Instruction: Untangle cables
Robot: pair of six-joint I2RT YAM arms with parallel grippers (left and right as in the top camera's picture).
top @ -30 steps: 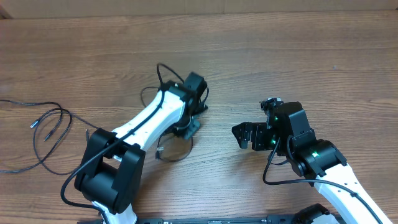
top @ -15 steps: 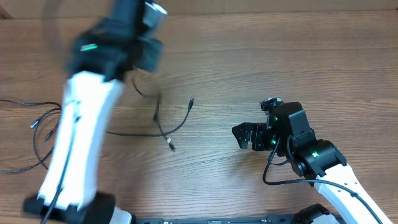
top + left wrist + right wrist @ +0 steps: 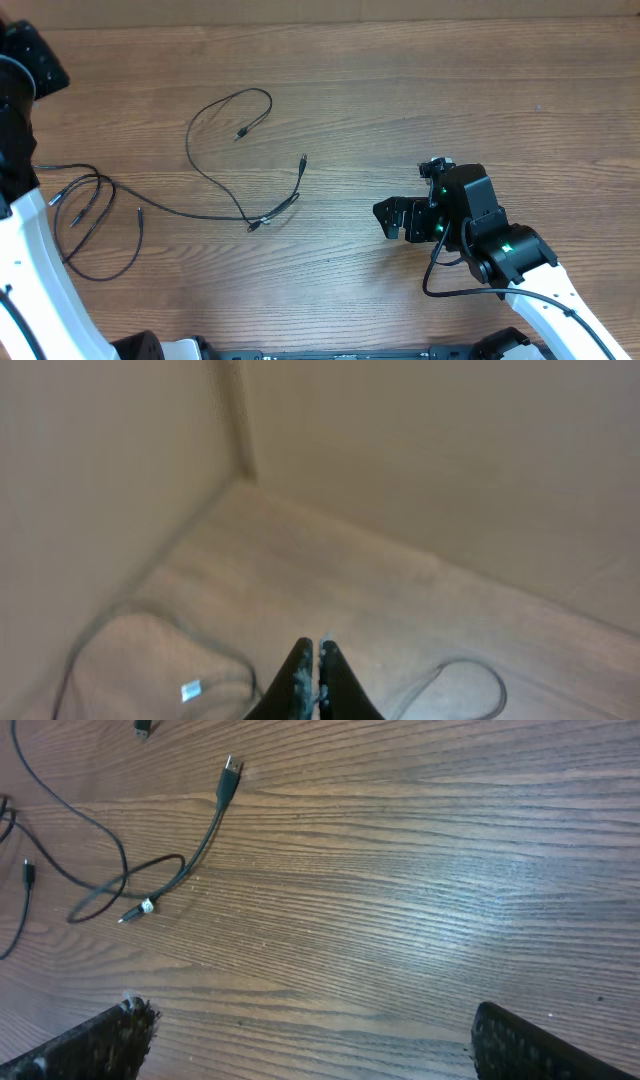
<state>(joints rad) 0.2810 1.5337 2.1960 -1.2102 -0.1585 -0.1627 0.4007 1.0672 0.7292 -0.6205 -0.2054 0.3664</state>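
Note:
One thin black cable [image 3: 189,148] lies spread in a wide open loop at the table's middle, its plug ends [image 3: 303,160] apart, with a small crossing [image 3: 258,221]. A second set of cable loops [image 3: 57,199] lies at the left. My left arm [image 3: 20,200] is raised high along the left edge, and its fingertips do not show overhead. In the left wrist view the left gripper [image 3: 314,660] is shut with nothing visible in it, far above blurred cable loops [image 3: 470,670]. My right gripper [image 3: 392,218] is open and empty, right of the cables. The right wrist view shows a plug [image 3: 230,770].
The wooden table [image 3: 450,100] runs under everything. A light wall and a corner [image 3: 240,460] show in the blurred left wrist view. The right arm's own thick wire [image 3: 440,285] loops beside its wrist.
My left arm has swung up and away from the table's middle to the far left. The cable it was over now lies spread out in an open loop. The right arm has not moved.

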